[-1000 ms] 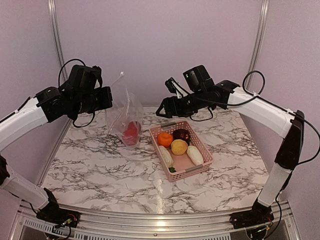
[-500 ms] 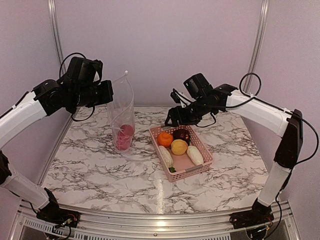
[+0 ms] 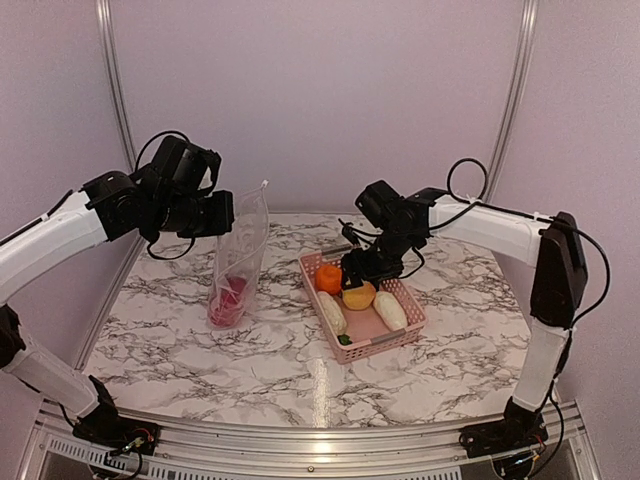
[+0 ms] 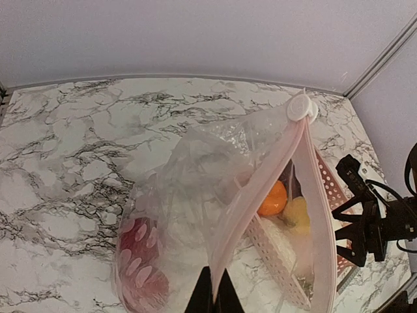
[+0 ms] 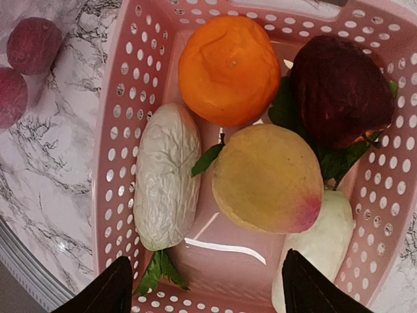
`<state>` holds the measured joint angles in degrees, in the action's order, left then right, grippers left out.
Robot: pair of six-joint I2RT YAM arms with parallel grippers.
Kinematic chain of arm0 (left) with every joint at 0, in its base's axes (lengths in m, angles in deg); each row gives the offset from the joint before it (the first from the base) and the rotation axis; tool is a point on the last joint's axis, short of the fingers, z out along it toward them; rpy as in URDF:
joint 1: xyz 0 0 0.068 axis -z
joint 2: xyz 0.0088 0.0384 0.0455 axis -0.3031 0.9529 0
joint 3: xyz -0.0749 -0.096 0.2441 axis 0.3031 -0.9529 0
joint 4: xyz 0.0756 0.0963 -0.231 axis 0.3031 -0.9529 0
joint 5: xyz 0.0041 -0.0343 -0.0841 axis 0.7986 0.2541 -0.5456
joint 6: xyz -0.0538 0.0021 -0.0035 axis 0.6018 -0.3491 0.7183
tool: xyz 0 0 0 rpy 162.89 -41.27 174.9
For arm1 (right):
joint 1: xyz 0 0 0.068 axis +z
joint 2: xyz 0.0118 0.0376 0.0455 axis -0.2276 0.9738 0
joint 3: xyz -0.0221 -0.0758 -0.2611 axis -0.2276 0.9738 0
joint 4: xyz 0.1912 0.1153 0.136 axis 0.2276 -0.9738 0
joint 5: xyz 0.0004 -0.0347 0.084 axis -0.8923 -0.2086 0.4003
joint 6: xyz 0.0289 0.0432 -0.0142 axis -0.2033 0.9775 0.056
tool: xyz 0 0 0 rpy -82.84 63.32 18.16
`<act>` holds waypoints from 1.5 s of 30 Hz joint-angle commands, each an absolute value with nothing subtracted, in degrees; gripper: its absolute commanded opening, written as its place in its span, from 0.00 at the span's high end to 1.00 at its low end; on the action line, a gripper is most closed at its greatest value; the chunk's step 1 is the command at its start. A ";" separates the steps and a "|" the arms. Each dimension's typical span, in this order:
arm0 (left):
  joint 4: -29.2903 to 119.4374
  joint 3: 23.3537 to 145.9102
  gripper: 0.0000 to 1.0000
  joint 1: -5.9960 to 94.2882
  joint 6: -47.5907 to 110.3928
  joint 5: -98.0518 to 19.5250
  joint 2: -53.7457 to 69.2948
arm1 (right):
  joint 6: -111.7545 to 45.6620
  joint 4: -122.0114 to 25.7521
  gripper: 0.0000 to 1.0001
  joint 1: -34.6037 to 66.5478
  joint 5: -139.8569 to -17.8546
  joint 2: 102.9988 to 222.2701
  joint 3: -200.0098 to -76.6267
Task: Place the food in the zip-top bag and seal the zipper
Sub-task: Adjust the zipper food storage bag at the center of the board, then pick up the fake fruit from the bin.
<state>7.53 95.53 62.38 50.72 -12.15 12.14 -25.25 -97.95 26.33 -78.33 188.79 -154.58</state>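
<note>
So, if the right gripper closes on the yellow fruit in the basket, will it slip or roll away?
It may roll a little: the yellow fruit is round and looks smooth. The orange fruit, the dark purple fruit and a pale vegetable crowd it, so it likely cannot go far. The open right gripper seems wide enough to straddle it.

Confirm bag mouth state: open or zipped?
Open. In the left wrist view the zip-top bag has its zipper rims splayed apart below the white slider, with the pink basket visible through the gap.
</note>
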 commanded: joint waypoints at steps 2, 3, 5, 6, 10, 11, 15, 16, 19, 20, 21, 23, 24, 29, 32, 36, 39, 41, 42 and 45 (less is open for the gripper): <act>9.79 94.18 1.00 62.14 53.80 -18.44 14.36 | -26.94 -101.28 0.24 25.72 -81.35 191.11 -155.91; 10.28 94.04 1.00 62.15 54.03 -18.73 14.49 | -26.85 -101.52 0.25 25.41 -81.54 191.62 -156.00; 10.94 94.09 1.00 62.17 54.27 -19.43 15.01 | -26.30 -101.32 0.22 24.12 -80.97 192.93 -156.07; 10.91 94.15 1.00 62.19 54.20 -19.57 15.25 | -26.20 -101.14 0.21 23.84 -80.76 193.28 -156.15; 11.13 93.71 1.00 62.19 54.32 -19.87 15.34 | -26.02 -100.16 0.18 23.17 -80.82 195.17 -157.28; 11.19 93.43 1.00 62.21 54.47 -19.99 15.26 | -26.12 -100.03 0.17 23.15 -80.81 195.85 -157.83; 11.73 92.78 1.00 62.19 55.21 -20.57 14.87 | -26.06 -98.68 0.15 23.19 -80.50 198.24 -159.37; 11.76 92.72 1.00 62.21 55.31 -20.62 14.82 | -26.02 -98.35 0.15 23.15 -80.19 198.85 -160.01; 11.64 92.49 1.00 62.19 55.47 -20.55 14.45 | -25.90 -97.89 0.14 23.22 -79.91 200.58 -161.61; 11.55 92.43 1.00 62.14 55.52 -20.43 14.31 | -25.87 -97.89 0.14 23.13 -79.97 201.10 -162.19; 11.51 92.32 1.00 62.20 55.65 -20.43 14.18 | -25.92 -97.85 0.14 23.15 -79.99 201.54 -162.65; 11.41 91.97 1.00 62.13 55.83 -20.23 13.58 | -26.05 -97.50 0.15 23.21 -79.99 202.14 -163.12; 11.40 91.72 1.00 62.20 55.93 -20.17 13.36 | -25.98 -97.15 0.15 23.12 -79.99 202.33 -163.06; 11.24 90.74 1.00 62.14 56.48 -19.56 12.30 | -25.67 -95.84 0.15 23.17 -79.28 202.71 -161.75; 11.51 89.95 1.00 62.19 57.02 -19.45 11.86 | -25.23 -94.61 0.15 23.15 -78.08 202.41 -159.81; 11.93 89.38 1.00 62.16 57.44 -19.76 11.64 | -24.77 -93.66 0.15 23.14 -77.84 201.68 -157.80; 12.01 89.24 1.00 62.20 57.56 -19.93 11.57 | -24.57 -93.41 0.15 23.14 -78.20 201.30 -156.90; 12.22 89.10 1.00 62.16 57.64 -20.05 11.62 | -24.58 -93.54 0.15 23.23 -78.65 201.22 -156.54; 12.30 88.98 1.00 62.18 57.62 -20.13 11.64 | -24.60 -93.52 0.17 23.18 -78.80 201.09 -156.31; 12.63 88.89 1.00 62.14 57.70 -20.40 11.81 | -24.15 -92.94 0.20 23.20 -79.70 199.39 -155.48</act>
